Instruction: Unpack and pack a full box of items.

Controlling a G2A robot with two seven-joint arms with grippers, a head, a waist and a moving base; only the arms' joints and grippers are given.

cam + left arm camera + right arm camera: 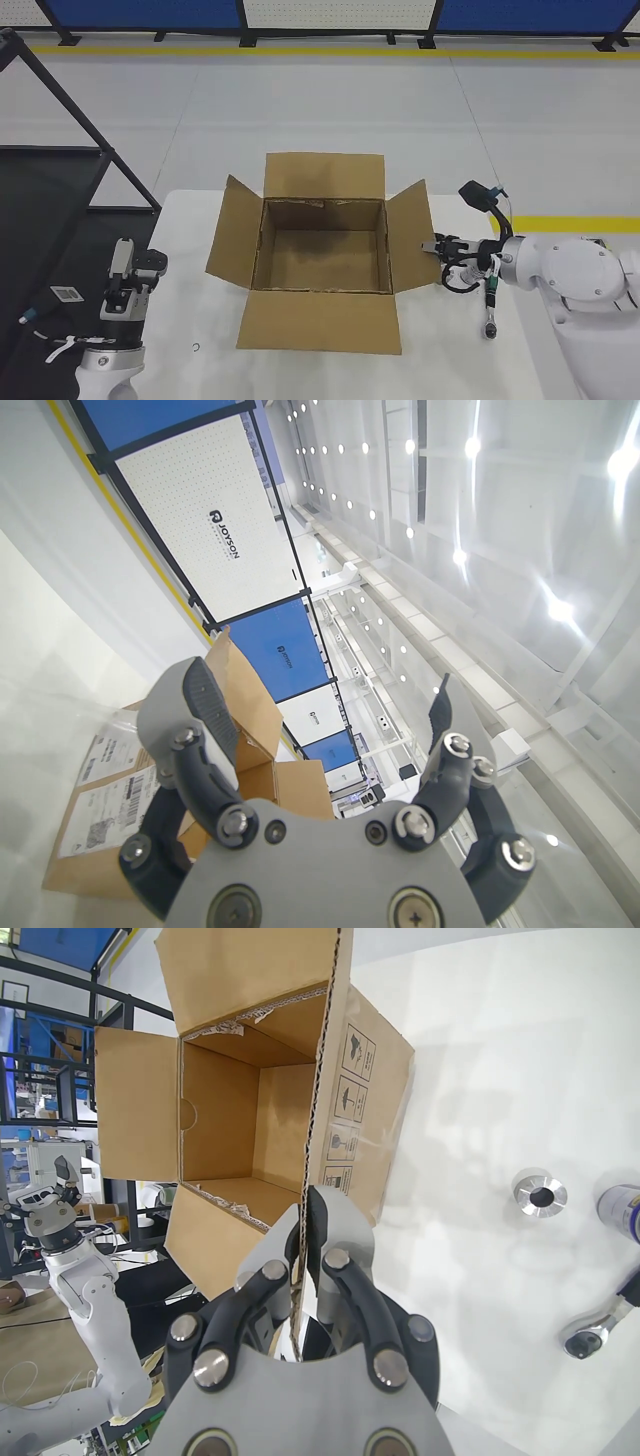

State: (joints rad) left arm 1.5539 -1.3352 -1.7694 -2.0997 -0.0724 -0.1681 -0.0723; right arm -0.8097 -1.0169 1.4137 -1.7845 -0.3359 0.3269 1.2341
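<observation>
**Q:** Right end effector, state at this entry?
**A:** It was clamped on the right flap. My pads pinched its corrugated edge from both sides. I judged the grip was there to hold that flap swung outward, so the mouth of the box was open for loading.

**Q:** What lay nearest that arm?
**A:** A ratchet, a short metal socket standing on end, and a can cut off at the frame edge. All were on the white tabletop, apart from each other and outside the box, just beyond the held flap. They probably counted as unpacked items, set within reach of this arm for repacking.

**Q:** And the box itself?
**A:** It was mid-tabletop with all four flaps folded out. The floor and inner walls I could see were bare. My judgement: unpacking done, packing not yet begun.

**Q:** Left end effector?
**A:** Its fingers were spread wide and held nothing. It was across the box, off the tabletop's left edge and pointed upward. It looked parked clear of the opening.
</observation>
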